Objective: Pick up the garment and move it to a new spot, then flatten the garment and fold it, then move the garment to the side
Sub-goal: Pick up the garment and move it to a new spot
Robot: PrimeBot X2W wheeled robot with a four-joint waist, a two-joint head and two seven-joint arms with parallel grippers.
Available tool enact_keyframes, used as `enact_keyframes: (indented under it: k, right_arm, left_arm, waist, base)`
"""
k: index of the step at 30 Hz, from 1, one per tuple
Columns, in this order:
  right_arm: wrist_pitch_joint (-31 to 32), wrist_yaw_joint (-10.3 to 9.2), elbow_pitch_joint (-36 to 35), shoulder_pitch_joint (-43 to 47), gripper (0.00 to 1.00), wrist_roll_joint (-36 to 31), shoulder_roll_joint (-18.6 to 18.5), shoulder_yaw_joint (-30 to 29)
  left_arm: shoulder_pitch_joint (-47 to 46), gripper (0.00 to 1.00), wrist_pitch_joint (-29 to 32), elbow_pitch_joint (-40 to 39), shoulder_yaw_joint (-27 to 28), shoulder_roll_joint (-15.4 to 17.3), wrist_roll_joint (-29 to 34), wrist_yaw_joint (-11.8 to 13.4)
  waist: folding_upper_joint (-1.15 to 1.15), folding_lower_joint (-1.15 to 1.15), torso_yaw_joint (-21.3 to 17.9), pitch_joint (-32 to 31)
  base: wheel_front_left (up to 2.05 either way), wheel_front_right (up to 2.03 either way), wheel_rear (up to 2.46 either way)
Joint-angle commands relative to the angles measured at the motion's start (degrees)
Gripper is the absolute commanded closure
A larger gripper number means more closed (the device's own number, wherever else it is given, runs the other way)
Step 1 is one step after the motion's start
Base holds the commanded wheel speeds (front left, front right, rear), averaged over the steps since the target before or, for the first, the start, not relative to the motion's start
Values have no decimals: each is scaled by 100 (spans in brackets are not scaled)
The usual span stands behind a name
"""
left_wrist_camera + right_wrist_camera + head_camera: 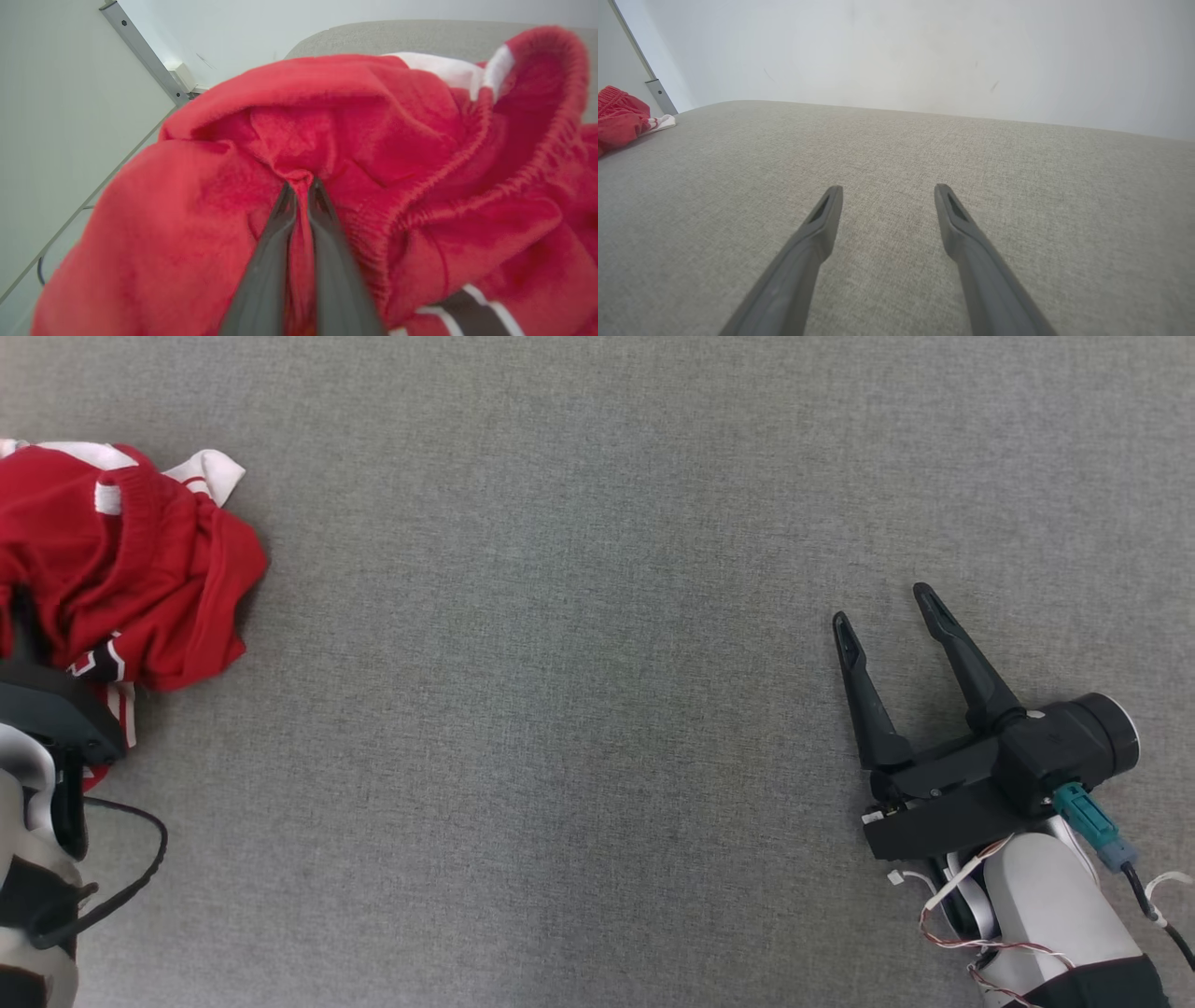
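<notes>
Left hand [299, 184] pinched onto crumpled red sports jersey [420, 140] with white sleeves.
Its fingers clamp a fabric fold; right hand [881, 605], fingers spread apart, hovers empty over grey fabric tabletop [560, 709].

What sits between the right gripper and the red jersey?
Nothing but bare grey cloth surface. The head view shows it running unbroken from the right gripper to the red jersey.

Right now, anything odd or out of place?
The garment sits bunched in a crumpled red heap far to the left on the grey surface. The left tool pinches a fold of it. Nothing looks spilled or damaged.
</notes>
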Motion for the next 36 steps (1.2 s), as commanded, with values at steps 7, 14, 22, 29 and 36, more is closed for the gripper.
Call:
enact_keyframes:
  k: [7, 14, 22, 29, 36]
  right_arm:
    - [55, -16, 362, 256, 0, 57, 145, 10]
    - [35, -16, 404, 257, 0, 136, 380, 42]
    - [35, -16, 481, 303, 0, 213, 649, -16]
    - [34, -16, 562, 330, 0, 314, 888, -72]
    - [34, -16, 622, 353, 0, 362, 1014, -119]
  left_arm:
    - [-196, 100, -320, 116, -91, 225, 161, 219]
    - [-434, 100, -400, -716, -282, 424, 411, 94]
    - [-490, 100, -394, -1828, -554, 76, 543, -59]
    - [-126, 100, -396, -2251, -1030, -723, 405, -142]
    - [357, 100, -396, -2262, -1667, -1503, 309, -139]
  waist:
    - [0, 0, -65, -337]
    - [0, 0, -190, -781]
    - [0, 0, -442, -1107]
    - [0, 0, -975, -1330]
    - [0, 0, -1602, -1403]
  base:
    - [0, 0, 0]
    - [0, 0, 0]
    - [0, 0, 0]
    - [0, 0, 0]
    - [0, 0, 0]
